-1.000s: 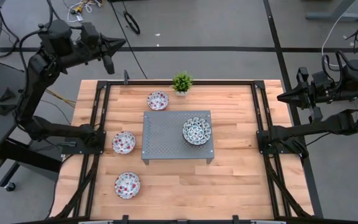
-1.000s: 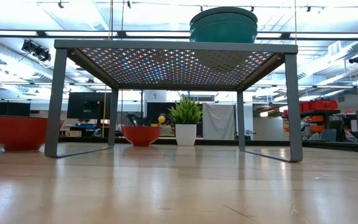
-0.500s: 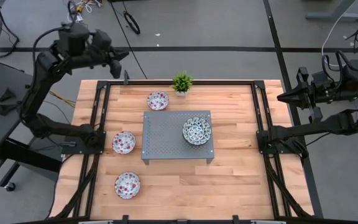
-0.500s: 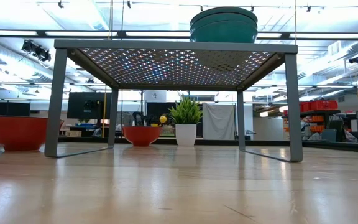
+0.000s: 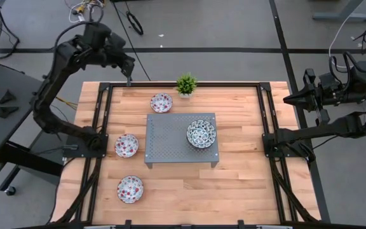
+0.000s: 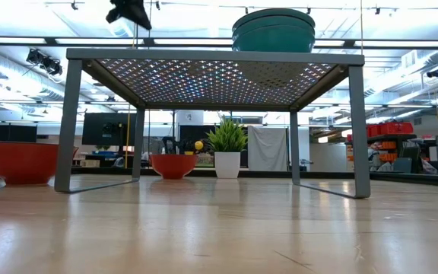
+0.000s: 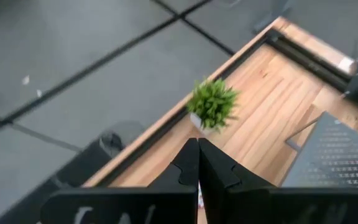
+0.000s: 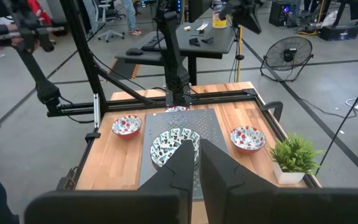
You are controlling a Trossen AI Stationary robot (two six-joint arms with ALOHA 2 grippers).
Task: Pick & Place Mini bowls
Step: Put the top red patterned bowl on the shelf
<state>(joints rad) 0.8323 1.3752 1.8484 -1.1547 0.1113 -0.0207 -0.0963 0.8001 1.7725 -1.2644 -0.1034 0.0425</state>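
Where gridded floor surrounds it, wooden table point(image 5: 234, 184), grey rack point(image 5: 170, 137)

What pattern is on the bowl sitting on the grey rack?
A dark blue-green pattern on white; the bowl shows best in the right wrist view.

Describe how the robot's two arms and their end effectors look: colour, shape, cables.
Both arms are black, built of slim jointed links. The left end effector has two flat, dark, angular fingers tapering to a point. The right end effector looks the same. Black cables loop along the right arm.
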